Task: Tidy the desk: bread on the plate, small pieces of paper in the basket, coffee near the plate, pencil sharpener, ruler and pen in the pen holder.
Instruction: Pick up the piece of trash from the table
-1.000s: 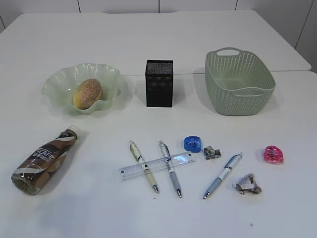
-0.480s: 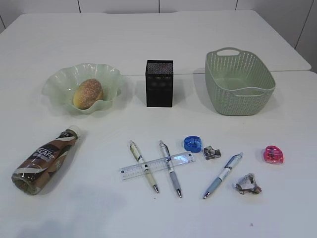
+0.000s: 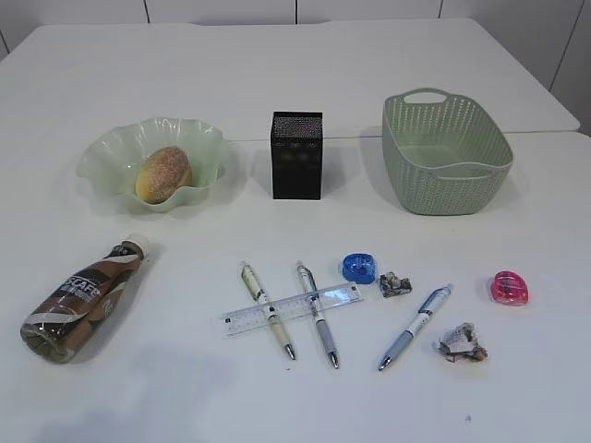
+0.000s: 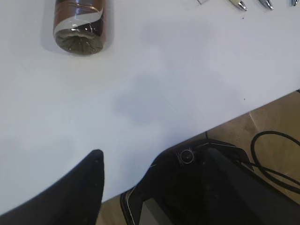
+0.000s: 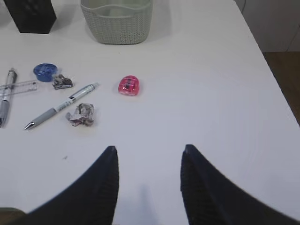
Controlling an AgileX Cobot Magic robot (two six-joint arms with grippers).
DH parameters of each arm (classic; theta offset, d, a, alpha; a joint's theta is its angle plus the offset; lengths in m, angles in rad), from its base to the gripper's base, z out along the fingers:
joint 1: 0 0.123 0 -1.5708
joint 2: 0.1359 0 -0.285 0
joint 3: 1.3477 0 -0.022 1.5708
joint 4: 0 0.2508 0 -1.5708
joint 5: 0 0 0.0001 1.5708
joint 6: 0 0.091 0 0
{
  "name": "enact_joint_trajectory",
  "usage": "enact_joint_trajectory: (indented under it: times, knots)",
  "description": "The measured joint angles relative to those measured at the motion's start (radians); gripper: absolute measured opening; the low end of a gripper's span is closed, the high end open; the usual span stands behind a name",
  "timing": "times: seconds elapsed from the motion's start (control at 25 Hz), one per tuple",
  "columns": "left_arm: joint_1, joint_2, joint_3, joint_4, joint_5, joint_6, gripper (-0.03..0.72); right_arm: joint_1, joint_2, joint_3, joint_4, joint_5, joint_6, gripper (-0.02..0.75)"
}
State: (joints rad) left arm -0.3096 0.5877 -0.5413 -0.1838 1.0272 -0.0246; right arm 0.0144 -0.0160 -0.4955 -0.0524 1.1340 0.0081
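Observation:
The bread lies in the ruffled green plate. The coffee lies on its side at the left, its base showing in the left wrist view. Three pens and the ruler lie in the middle, in front of the pen holder. A blue pencil sharpener, a pink one and two paper scraps lie among and right of them. The basket is empty. Both the left gripper and the right gripper hang open over the desk's near edge, holding nothing.
Neither arm shows in the exterior view. Below the desk's front edge the left wrist view shows dark equipment and a cable on the floor. The desk's right edge runs well to the right of the right gripper.

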Motion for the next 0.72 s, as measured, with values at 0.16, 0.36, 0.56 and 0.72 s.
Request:
enact_joint_trajectory:
  times: [0.16,0.36,0.56,0.72]
  knots:
    - [0.0,0.0,0.0,0.021,-0.033,0.0,0.467,0.0,0.009,-0.02,0.052,-0.051,-0.067,0.354]
    - [0.0,0.0,0.0,0.023,-0.067,0.0,0.467,0.0,0.27,-0.057,0.188,-0.23,-0.177,0.354]
    - [0.0,0.0,0.0,0.031,-0.077,0.0,0.467,0.0,0.514,-0.081,0.251,-0.33,-0.233,0.354]
    - [0.0,0.0,0.0,0.031,-0.083,0.0,0.466,0.0,0.725,-0.137,0.275,-0.373,-0.239,0.354]
